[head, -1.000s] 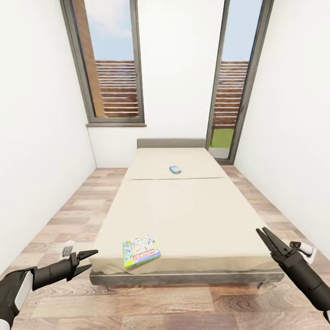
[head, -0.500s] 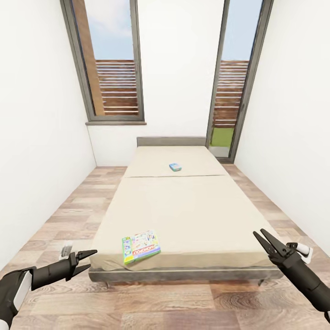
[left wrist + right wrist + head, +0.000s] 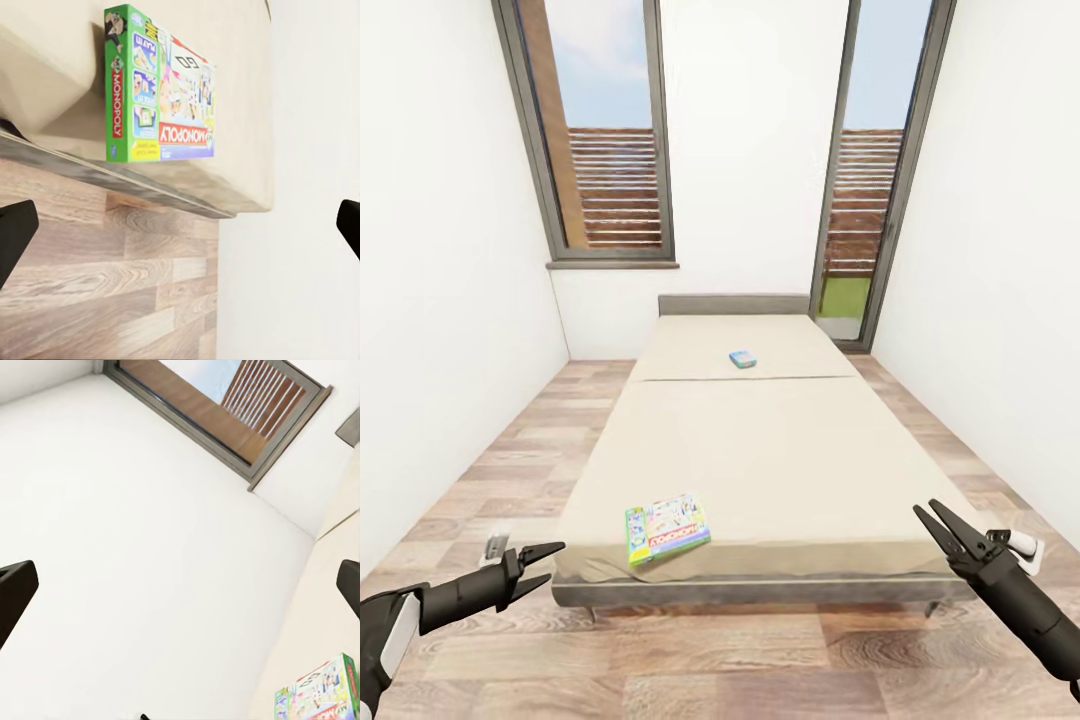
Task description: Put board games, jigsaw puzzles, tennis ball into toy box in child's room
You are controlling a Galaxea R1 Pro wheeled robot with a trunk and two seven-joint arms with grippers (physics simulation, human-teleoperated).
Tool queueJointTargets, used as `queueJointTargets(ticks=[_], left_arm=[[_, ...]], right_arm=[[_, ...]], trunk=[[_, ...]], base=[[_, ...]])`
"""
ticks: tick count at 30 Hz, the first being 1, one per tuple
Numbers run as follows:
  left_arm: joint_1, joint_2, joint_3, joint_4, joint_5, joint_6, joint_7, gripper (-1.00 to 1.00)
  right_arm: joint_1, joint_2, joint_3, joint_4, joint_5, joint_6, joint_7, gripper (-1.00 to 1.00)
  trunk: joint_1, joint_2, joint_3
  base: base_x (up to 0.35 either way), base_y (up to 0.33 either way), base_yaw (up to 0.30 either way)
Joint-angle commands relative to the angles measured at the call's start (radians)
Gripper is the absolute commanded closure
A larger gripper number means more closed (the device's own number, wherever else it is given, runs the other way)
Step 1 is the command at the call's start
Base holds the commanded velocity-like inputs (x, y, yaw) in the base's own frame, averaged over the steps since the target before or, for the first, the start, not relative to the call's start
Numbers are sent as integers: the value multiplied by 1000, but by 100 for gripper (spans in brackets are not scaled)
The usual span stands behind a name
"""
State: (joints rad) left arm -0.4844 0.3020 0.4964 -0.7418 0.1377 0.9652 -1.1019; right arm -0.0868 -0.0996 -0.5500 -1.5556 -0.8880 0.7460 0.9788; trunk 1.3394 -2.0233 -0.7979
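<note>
You face a bed (image 3: 760, 450) dressed in matt beige cloth over a dull grey frame, set on a wood-grain plank floor (image 3: 690, 660). At its 7 o'clock corner lies a glossy printed cardboard board game (image 3: 666, 528). Your black grippers look like matt plastic.

Two board games (image 3: 667, 533) (image 3: 742, 359) (both flat), one bed (image 3: 760, 450).

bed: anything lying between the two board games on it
No. In the head view, only bare beige mattress lies between the near board game and the far board game, crossed by one seam.
</note>
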Motion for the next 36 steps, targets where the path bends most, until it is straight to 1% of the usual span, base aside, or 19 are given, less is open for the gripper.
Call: queueJointTargets(ticks=[1, 11, 15, 18, 22, 32, 36], left_arm=[[-1, -1, 2, 0, 0, 5, -3, -100], [-1, -6, -3, 1, -6, 0, 6, -100], [-1, -10, -4, 16, -7, -54, 11, -100], [-1, -11, -4, 57, -8, -98, 12, -100], [-1, -12, -4, 87, -5, -119, 13, -100], [-1, -12, -4, 97, -4, -130, 13, -100], [-1, -12, -4, 97, -3, -131, 13, -100]], right_arm=[[-1, 0, -1, 0, -3, 6, 2, -100], [-1, -2, -1, -1, 1, 5, 7, -100], [-1, -2, -1, -1, 2, 4, 8, -100], [-1, -2, -1, -1, 3, 5, 8, -100], [-1, -2, 0, -1, 2, 7, 7, -100], [-1, -1, 4, 0, -1, 8, 6, -100], [-1, 0, 6, 0, -1, 7, 5, -100]], trunk=[[4, -8, -4], [42, -78, -35], [57, -106, -48], [69, -127, -57], [84, -155, -70], [84, -155, -70], [84, -155, -70]], base=[[0, 0, 0], [0, 0, 0], [0, 0, 0], [0, 0, 0], [0, 0, 0], [0, -1, 0], [0, -157, 0]])
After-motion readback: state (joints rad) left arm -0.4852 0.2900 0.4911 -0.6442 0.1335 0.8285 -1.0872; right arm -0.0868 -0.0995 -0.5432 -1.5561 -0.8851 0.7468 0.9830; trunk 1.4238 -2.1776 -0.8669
